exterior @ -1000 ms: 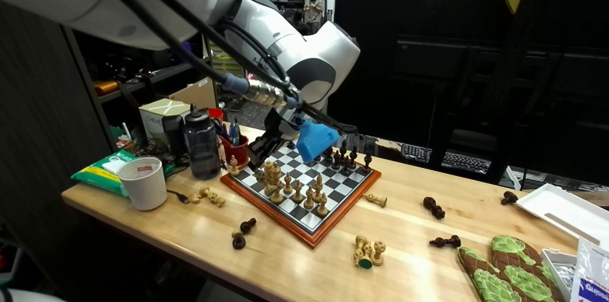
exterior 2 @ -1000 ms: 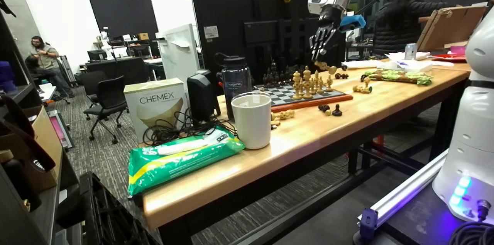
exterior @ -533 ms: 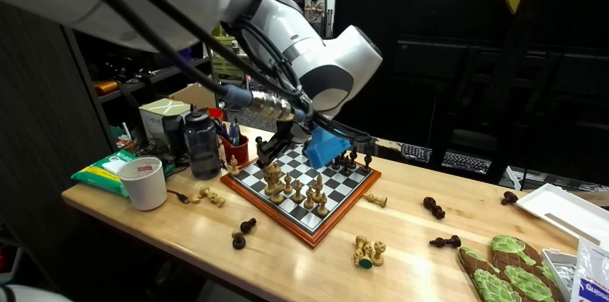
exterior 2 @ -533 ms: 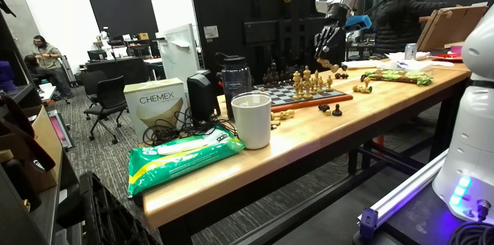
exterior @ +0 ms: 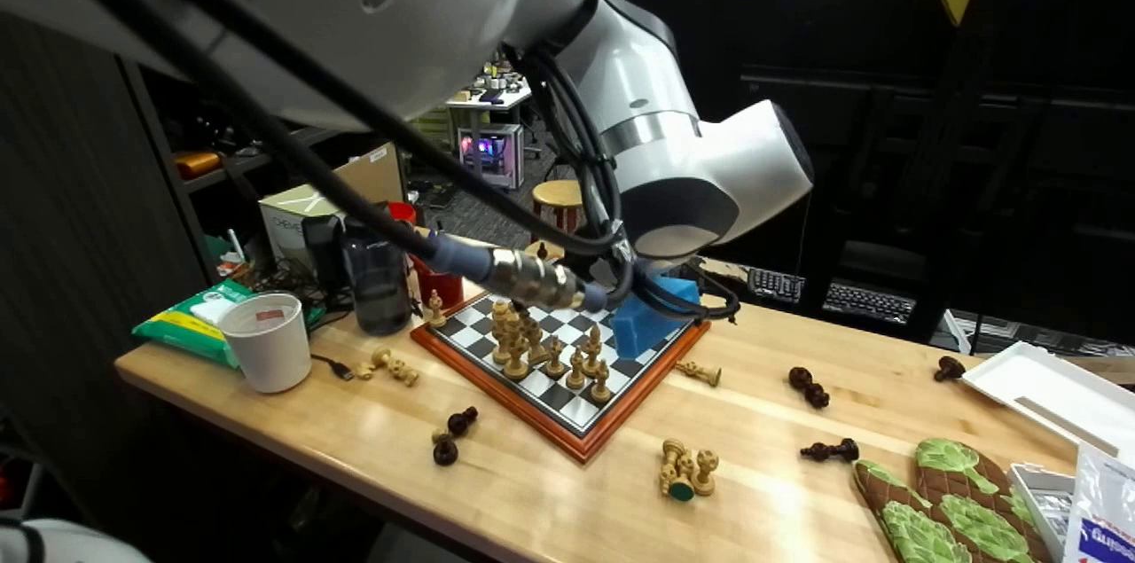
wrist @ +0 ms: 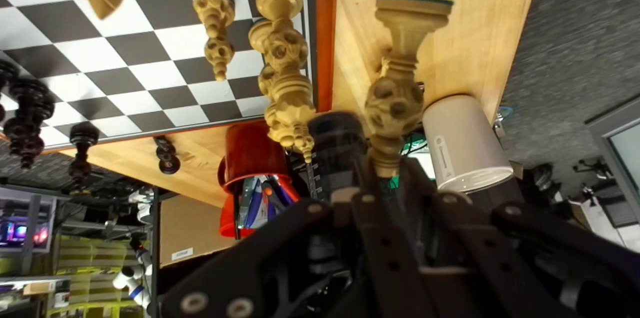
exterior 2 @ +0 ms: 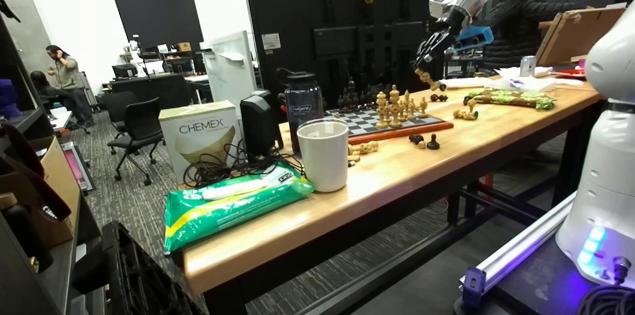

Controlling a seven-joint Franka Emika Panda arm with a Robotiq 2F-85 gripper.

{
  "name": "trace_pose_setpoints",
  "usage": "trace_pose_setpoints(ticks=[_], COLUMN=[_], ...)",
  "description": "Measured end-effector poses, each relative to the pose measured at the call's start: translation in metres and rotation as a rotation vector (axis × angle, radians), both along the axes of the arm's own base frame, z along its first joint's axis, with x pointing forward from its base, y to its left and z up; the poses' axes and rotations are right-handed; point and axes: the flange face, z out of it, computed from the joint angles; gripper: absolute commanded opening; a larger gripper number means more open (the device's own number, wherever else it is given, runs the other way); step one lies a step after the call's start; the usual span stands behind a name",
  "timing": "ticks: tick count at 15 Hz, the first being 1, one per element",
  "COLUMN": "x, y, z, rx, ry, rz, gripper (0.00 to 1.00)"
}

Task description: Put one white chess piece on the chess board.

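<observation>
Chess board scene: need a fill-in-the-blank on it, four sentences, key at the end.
1. The jaws grip a pale carved wooden chess piece whose base ends in a thin layer coloured ____.
2. The square checkered chess board carries standing pieces, some pale and others ____.
3. The pale rectangular box is lettered ____.
4. The smooth cylindrical cup beside the shiny green packet is coloured ____.
Missing words: green; dark; CHEMEX; white.
</observation>
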Motion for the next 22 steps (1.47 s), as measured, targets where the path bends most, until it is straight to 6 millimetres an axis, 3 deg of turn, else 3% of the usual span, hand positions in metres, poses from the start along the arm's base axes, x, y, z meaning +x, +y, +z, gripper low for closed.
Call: trace_pose_setpoints(ticks=[11,22], x=[-0.006,0.001], y=[-0.038,-0.059], z=[-0.048,-0.077], rx=[0.178,0.265], ry=[-0.006,-0.102], rz=[-0.056,0.095], gripper=[0.04,0.04])
